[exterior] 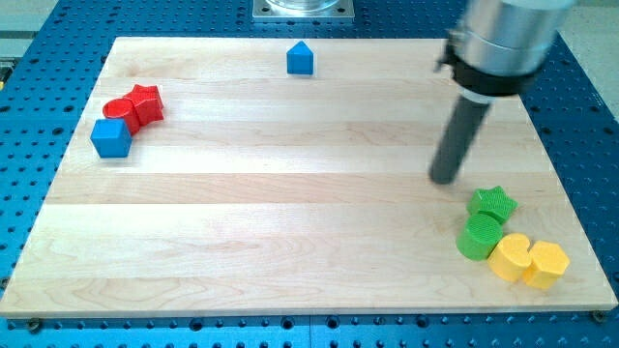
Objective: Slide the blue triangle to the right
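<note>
Bright even light, soft shadows, sharp focus

Wooden board (290,193) with scattered blue, red, green, yellow blocks.

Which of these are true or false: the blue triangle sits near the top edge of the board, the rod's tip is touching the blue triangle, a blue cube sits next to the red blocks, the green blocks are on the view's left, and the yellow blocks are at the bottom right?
1. The blue triangle sits near the board's top edge. True.
2. My tip touches the blue triangle. False: it is far off toward the view's right, just up-left of the green star.
3. A blue cube sits beside the red blocks. True.
4. The green blocks are on the view's left. False: the green star and green round block lie at the lower right.
5. The yellow blocks are at the bottom right. True.
</note>
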Controlling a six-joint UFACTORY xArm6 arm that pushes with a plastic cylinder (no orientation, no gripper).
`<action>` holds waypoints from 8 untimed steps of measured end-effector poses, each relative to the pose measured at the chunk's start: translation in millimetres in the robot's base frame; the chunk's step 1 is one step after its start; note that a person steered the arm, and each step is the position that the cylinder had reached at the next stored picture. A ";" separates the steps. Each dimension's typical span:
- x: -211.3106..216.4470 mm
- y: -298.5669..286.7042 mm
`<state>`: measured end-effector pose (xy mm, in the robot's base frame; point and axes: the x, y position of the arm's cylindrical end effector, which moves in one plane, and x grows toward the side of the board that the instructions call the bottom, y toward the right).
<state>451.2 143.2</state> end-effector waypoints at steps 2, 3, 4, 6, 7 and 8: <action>-102.6 -234.8; -124.9 -253.4; -124.9 -258.4; -162.9 -288.8; -196.6 -289.8; -217.1 -269.2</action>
<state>234.1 -126.1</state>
